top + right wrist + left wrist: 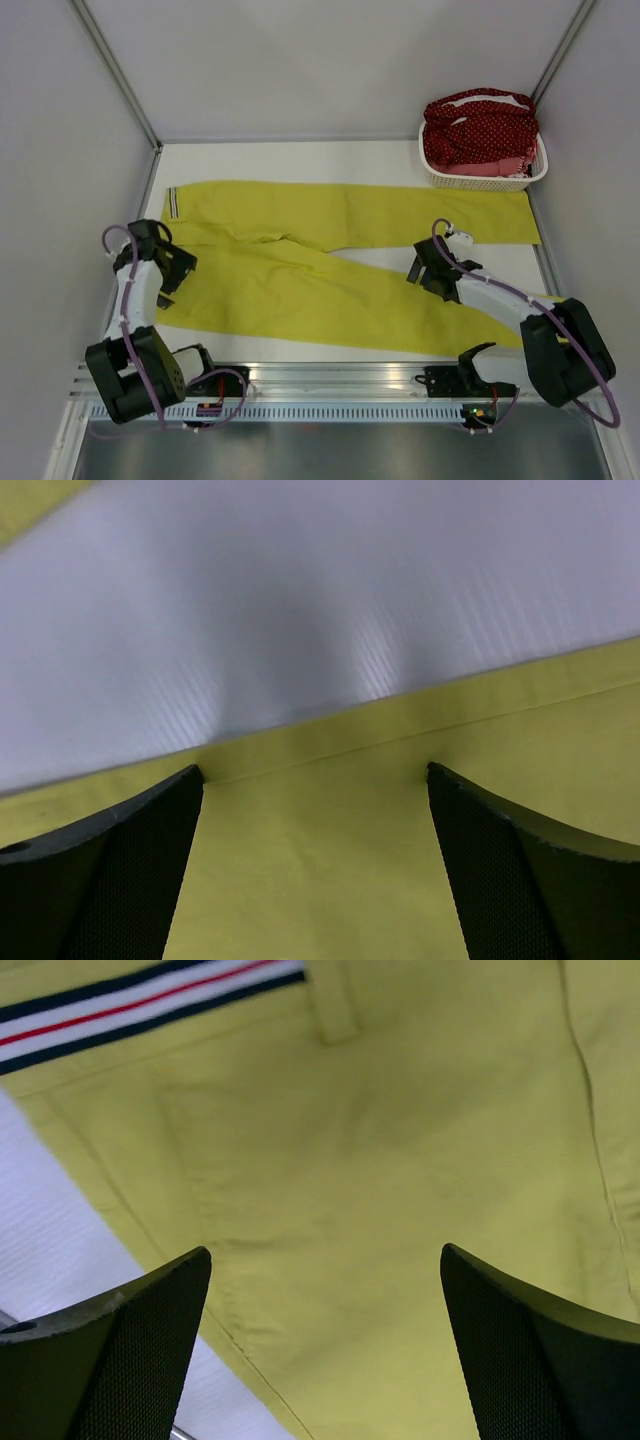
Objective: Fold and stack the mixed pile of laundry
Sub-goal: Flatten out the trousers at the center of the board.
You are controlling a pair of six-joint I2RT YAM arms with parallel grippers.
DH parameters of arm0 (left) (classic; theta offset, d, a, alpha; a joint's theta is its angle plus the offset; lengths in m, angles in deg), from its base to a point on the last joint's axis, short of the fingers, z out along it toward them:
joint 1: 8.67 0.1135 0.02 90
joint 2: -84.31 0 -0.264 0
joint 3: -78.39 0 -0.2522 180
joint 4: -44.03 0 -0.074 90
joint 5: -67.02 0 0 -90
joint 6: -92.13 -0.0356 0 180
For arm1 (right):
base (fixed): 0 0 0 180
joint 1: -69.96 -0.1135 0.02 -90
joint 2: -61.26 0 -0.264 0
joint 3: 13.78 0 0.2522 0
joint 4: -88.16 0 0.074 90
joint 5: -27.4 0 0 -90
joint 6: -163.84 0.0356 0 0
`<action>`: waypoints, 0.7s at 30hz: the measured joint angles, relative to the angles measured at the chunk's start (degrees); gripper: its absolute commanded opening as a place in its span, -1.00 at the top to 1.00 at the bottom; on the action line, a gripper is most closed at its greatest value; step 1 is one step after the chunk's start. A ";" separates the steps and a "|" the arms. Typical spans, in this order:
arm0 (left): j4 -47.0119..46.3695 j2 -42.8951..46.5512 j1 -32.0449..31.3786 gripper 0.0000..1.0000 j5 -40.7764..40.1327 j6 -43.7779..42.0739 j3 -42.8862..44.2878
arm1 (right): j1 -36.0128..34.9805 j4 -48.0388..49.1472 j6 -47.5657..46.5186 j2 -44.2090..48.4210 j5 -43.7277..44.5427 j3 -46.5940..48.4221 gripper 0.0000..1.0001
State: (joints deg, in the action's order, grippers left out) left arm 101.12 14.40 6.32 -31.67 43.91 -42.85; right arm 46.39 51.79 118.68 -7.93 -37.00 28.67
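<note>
Yellow-green trousers [330,215]: spread flat on the white counter [300,160], filling the middle of the overhead frame, with the waist at the left. One leg runs straight to the right edge and the other slants toward the lower right.
Striped band [173,203]: on the waist, at the upper left corner of the garment. Up close it shows dark, white and red lines.
Left end effector [183,268]: at the left of the frame over the waist end of the trousers. Its jaws are spread wide with nothing between them. Its own camera shows yellow cloth, a belt loop and a strip of counter at the lower left.
Right end effector [418,268]: right of centre, over the slanting leg. Its jaws are spread wide and pinch nothing. Its own camera shows the leg's upper edge with a stitched line, and bare counter above it.
White basket [478,180]: in the upper right corner, its near wall touching the end of the straight leg.
Dark red white-dotted cloth [480,130]: heaped in the basket, rising above the rim.
Salmon-pink piece [490,168]: in the basket, under the dotted cloth; little of it shows.
</note>
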 measured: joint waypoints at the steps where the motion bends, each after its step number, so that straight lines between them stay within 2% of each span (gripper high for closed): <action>1: -0.17 2.03 3.39 -0.99 0.26 0.37 -1.33 | 0.24 0.79 -0.31 -2.75 0.81 1.36 -0.96; 5: 0.07 6.97 12.04 -0.99 -0.24 2.12 -5.97 | 1.22 7.74 -2.49 -11.21 1.68 5.95 -0.96; 8: 0.79 7.06 13.60 -0.99 -1.14 3.37 -7.93 | 1.70 12.50 -4.57 -15.89 2.29 8.76 -0.96; 12: 1.09 6.95 15.47 -0.99 -2.95 5.09 -8.22 | 2.47 13.60 -5.70 -18.84 1.07 12.00 -0.96; 16: 0.68 5.38 17.09 -0.99 -6.36 7.23 -8.33 | 2.97 11.28 -6.14 -15.85 0.35 12.07 -0.96; 21: -1.75 0.20 19.50 -0.99 -8.85 8.37 -8.35 | 6.95 8.00 -6.71 -5.11 -0.28 11.74 -0.96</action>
State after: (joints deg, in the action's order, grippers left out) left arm 99.37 14.60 25.81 -40.52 52.28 -51.20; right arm 53.34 59.79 111.97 -13.04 -37.28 40.40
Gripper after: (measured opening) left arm 0.993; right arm 0.979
